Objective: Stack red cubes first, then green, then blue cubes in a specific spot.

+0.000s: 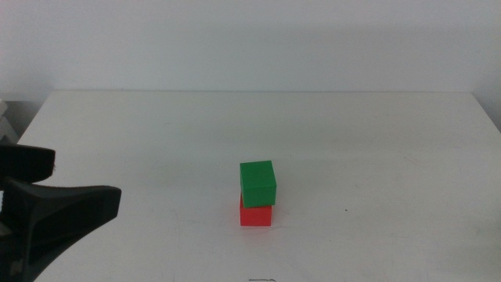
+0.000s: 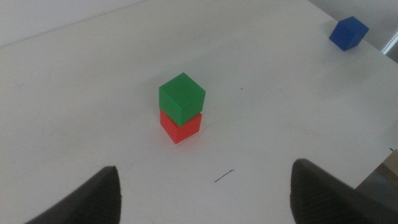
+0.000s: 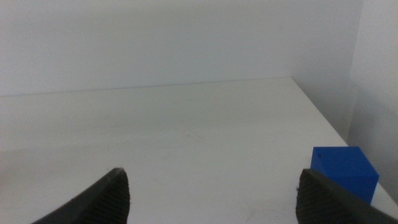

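The green cube [image 1: 258,182] already sits on the red cube [image 1: 255,214], turned a little off square so its corners overhang the red faces. That is 2 of 3 layers; only the blue cube [image 3: 344,173] is left to place.

The left gripper [image 2: 205,190] hangs back from the stack with its jaws spread wide and nothing between them; the stack stands ahead of it, roughly centred in the gap and well apart from both jaws. In the middle view that gripper [image 1: 43,204] shows at the left edge, well to the side of the cubes.

The right gripper [image 3: 211,193] is also open and empty, out of the middle view. The blue cube lies just beside its one jaw, slightly outside the gap rather than between the jaws, near the edge of the white table [image 3: 186,124].

My worry is twofold. If the right gripper closes from where it is, it will close on nothing and leave the blue cube outside its jaws. And because the green cube sits skewed, setting the blue one down off-centre or with a push could topple the whole stack.
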Robot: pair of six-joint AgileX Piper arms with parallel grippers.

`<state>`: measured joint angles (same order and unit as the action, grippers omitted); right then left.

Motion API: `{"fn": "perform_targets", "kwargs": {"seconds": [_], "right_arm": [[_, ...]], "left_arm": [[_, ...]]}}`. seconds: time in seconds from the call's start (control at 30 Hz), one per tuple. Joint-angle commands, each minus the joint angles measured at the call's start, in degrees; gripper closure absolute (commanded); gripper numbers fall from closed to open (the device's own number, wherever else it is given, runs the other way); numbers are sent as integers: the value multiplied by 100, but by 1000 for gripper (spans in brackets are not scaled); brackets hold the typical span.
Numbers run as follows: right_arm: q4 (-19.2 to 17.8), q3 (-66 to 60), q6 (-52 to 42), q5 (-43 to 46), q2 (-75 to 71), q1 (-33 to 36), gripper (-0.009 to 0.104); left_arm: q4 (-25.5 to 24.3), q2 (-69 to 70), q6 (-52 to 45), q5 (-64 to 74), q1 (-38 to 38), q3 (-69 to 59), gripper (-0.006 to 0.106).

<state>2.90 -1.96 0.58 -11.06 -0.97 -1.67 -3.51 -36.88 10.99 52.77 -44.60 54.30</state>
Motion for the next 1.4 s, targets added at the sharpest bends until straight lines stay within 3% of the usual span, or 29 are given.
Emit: {"fn": "perform_targets", "kwargs": {"seconds": [0.0, 0.43, 0.5, 0.83, 1.1, 1.37], "right_arm": [[101, 150, -58, 389, -87, -17, 1], [206, 3624, -58, -2902, 2740, -17, 1], [151, 4074, -58, -3013, 3338, -17, 1], [798, 5035, 119, -3962, 5085, -17, 1], [766, 5467, -332, -4256, 5914, -17, 1], [720, 7212, -151, -5620, 7030, -59, 1]], "left_arm": [[0, -5, 36, -365, -23, 140, 8], [-26, -5, 36, -365, -23, 140, 8], [-26, -5, 36, -365, -23, 140, 8], [-26, -5, 36, -365, -23, 140, 8], [-26, -5, 36, -365, -23, 140, 8], [-26, -5, 36, -365, -23, 140, 8]]}}
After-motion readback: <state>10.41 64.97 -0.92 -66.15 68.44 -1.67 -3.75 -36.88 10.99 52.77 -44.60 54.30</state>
